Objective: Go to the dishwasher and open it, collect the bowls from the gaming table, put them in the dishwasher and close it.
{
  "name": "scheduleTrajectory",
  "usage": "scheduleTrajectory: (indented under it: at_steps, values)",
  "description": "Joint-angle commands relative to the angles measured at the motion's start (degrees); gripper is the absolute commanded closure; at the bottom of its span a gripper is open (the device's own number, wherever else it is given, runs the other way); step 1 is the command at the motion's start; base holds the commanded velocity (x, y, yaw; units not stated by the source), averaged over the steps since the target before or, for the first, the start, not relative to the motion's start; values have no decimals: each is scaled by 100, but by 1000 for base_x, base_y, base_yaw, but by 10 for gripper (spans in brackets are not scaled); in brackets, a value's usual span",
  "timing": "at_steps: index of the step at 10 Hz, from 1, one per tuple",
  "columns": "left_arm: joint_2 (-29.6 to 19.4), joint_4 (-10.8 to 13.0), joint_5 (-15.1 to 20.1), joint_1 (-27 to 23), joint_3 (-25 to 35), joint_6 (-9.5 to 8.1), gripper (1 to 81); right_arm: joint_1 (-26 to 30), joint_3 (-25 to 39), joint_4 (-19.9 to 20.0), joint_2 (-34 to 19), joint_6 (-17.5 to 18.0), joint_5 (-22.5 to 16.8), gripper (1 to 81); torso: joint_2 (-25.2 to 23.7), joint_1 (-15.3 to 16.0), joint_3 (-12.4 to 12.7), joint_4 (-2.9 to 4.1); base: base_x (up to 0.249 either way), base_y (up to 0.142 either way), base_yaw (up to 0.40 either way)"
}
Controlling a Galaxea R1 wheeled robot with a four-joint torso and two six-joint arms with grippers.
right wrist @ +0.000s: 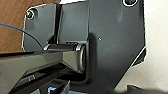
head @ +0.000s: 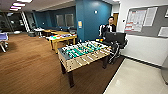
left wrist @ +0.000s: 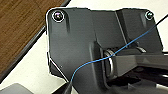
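Behind the foosball table stands the gaming table (head: pixel 65 37), long, with a pale top and yellow sides and legs. Small green, blue and red things (head: pixel 57 37) lie on its near end; they are too small to tell as the bowls. The dishwasher is out of view. The left wrist view looks down past the dark arm plate onto pale tile beside a wood-floor edge (left wrist: pixel 22 52). The right wrist view shows the same kind of plate over wood floor and pale tile.
A green-field foosball table (head: pixel 83 53) stands close ahead on the wood floor. A person (head: pixel 110 26) stands behind a dark rig (head: pixel 115 38) at its far right. Pale tile (head: pixel 135 77) lies to the right by a white wall with a notice board (head: pixel 142 20). A teal column (head: pixel 92 20) rises behind.
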Motion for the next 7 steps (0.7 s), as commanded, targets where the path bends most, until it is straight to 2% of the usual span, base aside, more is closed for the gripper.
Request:
scheduleTrajectory:
  at_steps: [1,7]
  values:
    - [5,49,302,-229,-22,47,10,275,28,-59,19,-29,-309,10,0,0,0,0,0,0,334]
    - [5,49,302,-228,-22,47,10,284,28,-59,72,-29,-309,10,0,-2,0,0,0,0,327]
